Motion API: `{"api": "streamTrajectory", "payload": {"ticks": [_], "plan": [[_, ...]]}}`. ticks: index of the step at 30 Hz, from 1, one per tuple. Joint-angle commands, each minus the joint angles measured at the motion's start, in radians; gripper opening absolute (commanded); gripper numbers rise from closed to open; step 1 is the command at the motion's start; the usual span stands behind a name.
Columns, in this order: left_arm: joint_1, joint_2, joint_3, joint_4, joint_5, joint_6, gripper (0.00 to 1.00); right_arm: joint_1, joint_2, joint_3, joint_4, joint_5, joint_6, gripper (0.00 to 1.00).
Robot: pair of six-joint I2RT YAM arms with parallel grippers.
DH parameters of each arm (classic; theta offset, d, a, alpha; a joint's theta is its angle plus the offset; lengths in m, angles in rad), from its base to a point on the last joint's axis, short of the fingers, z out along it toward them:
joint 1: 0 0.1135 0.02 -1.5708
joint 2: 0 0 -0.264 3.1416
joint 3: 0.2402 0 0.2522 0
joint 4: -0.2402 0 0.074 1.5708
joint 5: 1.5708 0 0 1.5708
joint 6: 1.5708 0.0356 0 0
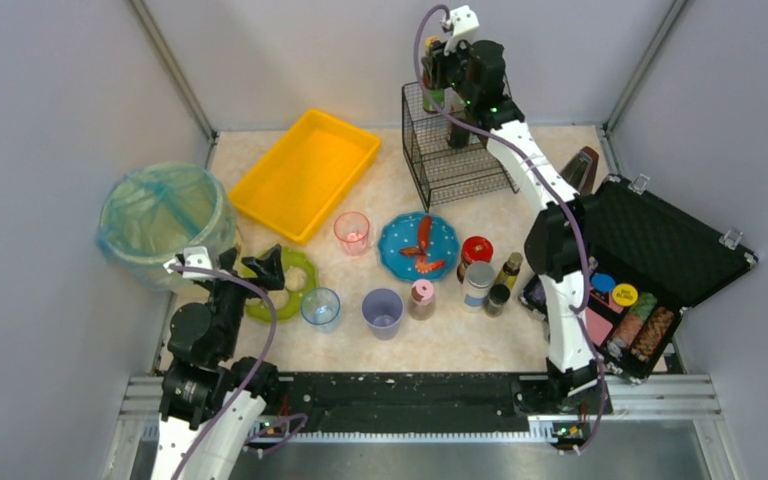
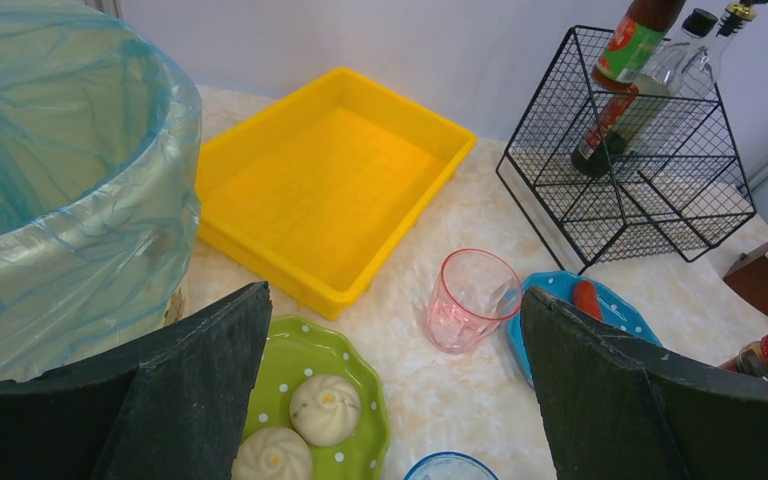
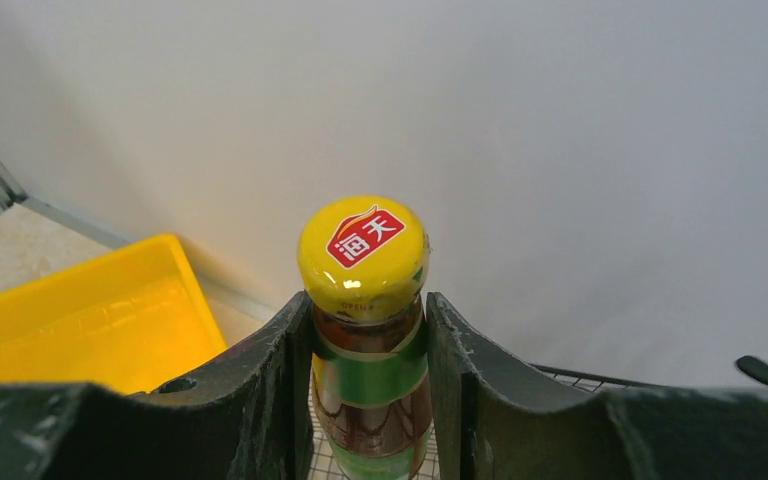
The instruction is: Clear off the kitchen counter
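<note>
— what is the right arm doing?
— the right gripper is up over the wire rack at the far wall. its fingers pinch the neck of a sauce bottle, just under the yellow cap. held by the neck, the bottle hangs upright, which i judge lets it pass between the wires. other bottles stand in the rack.
— and the left?
— the left gripper is held level, high up at the near left corner, fingers spread wide, holding nothing. it looks over a green plate with two buns, beside the lined bin.
— the counter itself?
— the kitchen counter is the beige floor of the booth, and it is far from clear. cups, jars and a blue plate stand across the middle. the yellow tray sits empty at the back left. i judge the task well short of done.
</note>
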Motion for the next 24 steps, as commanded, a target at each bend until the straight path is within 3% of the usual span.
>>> {"api": "streamTrajectory", "payload": {"ticks": [1,17,20,24], "plan": [[0.001,0.009,0.002,0.023,0.001,0.016,0.99,0.012,0.0,0.022,0.195,0.007,-0.02,0.0],[0.0,-0.023,0.002,0.02,0.001,0.014,0.99,0.012,0.018,-0.18,0.159,0.032,0.04,0.0],[0.001,-0.025,0.002,0.017,0.0,0.014,0.99,0.011,0.024,-0.186,0.136,0.048,0.039,0.08],[0.001,-0.029,0.002,0.017,0.001,0.014,0.99,0.009,0.039,-0.181,0.106,0.073,0.033,0.27]]}}
